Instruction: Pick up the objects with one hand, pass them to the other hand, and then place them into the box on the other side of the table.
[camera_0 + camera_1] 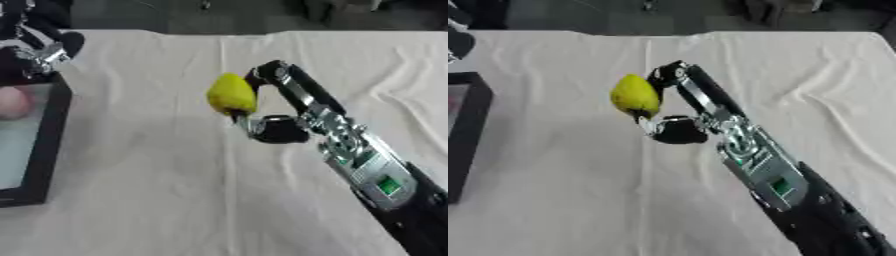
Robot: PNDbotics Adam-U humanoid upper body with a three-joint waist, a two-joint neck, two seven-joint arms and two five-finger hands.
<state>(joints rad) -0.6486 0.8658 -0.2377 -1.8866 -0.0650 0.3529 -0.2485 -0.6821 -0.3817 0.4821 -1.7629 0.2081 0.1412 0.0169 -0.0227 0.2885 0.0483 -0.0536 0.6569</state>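
At the far left I am seeing the left robot hand [39, 57] moving above the far corner of the box [54, 125]; I cannot tell whether its fingers are curled or straight. The black-walled box is sitting at the left edge of the tabletop [175, 200], and something pink and round [13, 102] is already lying inside it. Moving right, toward the middle, I am holding a yellow pear-shaped fruit [231, 95] up off the cloth. The right robot hand [271, 100] is pinching it, fingers curled over its far side and thumb under its near end, with the fruit's left side exposed. I am keeping it that way, I judge, so the other hand has a free face to take. The right arm is running down to the near right corner. The handover is not yet made; the two hands are well apart.
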